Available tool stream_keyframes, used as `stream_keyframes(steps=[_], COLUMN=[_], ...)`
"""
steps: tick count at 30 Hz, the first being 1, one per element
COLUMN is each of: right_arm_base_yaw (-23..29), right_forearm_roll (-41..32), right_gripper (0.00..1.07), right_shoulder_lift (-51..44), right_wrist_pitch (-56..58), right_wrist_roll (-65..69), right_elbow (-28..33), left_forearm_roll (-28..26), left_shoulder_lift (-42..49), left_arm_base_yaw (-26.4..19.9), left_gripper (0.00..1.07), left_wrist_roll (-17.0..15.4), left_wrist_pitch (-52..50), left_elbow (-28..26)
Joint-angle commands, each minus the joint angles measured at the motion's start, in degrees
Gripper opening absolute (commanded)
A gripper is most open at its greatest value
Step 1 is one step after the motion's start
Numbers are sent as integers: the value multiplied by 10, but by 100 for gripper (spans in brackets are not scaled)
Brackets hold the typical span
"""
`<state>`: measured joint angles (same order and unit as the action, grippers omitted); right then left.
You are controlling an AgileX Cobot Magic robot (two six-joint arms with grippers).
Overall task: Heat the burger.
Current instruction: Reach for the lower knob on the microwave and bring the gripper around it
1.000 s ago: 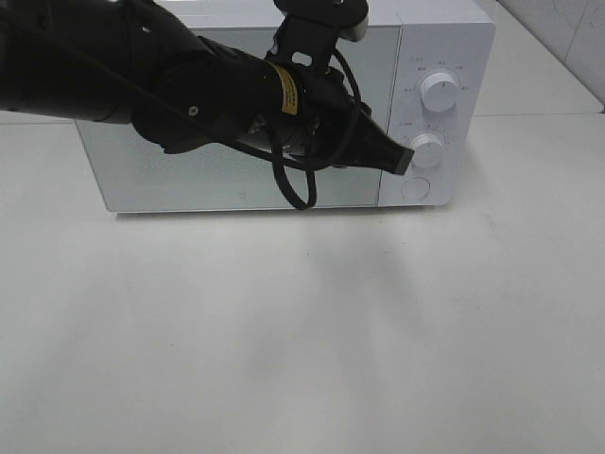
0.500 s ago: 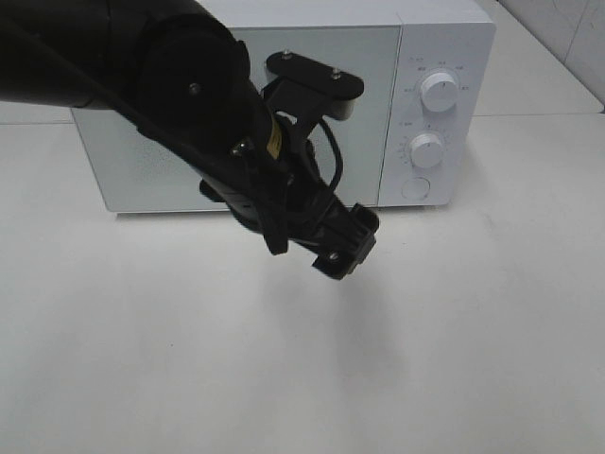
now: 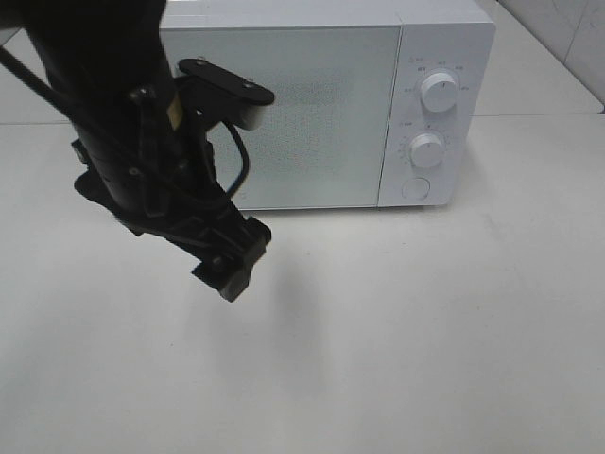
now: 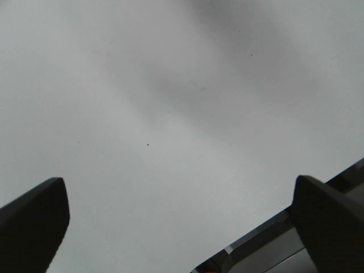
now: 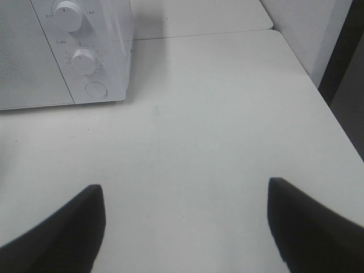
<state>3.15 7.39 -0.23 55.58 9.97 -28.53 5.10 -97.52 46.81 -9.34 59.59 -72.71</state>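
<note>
While the microwave (image 3: 312, 104) stands shut, left hand (image 3: 232, 270) at its 7 o'clock above the bench (image 3: 425, 331) gapes empty; right hand (image 5: 185, 196) likewise.

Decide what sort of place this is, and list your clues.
Probably a test bench set up as a kitchen counter, not a home: a white microwave with two dials stands on a white table, and a black robot arm hangs over it.
</note>
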Motion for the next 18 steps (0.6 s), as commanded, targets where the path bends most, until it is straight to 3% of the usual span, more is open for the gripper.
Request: stream_keyframes(steps=[1,4,5,10,12,13,15,17,18], right_arm_base_yaw=[-3,-3,-3,-3,-3,-3,-3,-3,-3], right_forearm_roll=[1,1,1,1,1,1,1,1,1], right_gripper=[75,75,75,75,75,75,75,75,75], right_shoulder_lift=[-15,-15,-15,-15,-15,-15,-15,-15,-15], right_wrist_pitch=[-5,-5,-5,-5,-5,-5,-5,-5,-5], right_wrist_roll=[2,2,2,2,2,2,2,2,2], right_elbow=[2,2,2,2,2,2,2,2,2], left_forearm_roll=[-27,-54,-66,-77,-88,-88,-111,-115,-120], left_shoulder_lift=[22,46,61,92,117,117,155,166,183], left_arm_base_yaw=[-25,-66,-99,-167,-219,-219,-291,-306,-342], left_gripper=[101,101,101,101,101,101,101,101,101], left_wrist_roll=[22,45,58,83,100,100,121,128,144], left_wrist_pitch=[14,17,25,53,70,70,90,95,107], left_elbow=[-2,-2,-2,-2,-2,-2,-2,-2,-2])
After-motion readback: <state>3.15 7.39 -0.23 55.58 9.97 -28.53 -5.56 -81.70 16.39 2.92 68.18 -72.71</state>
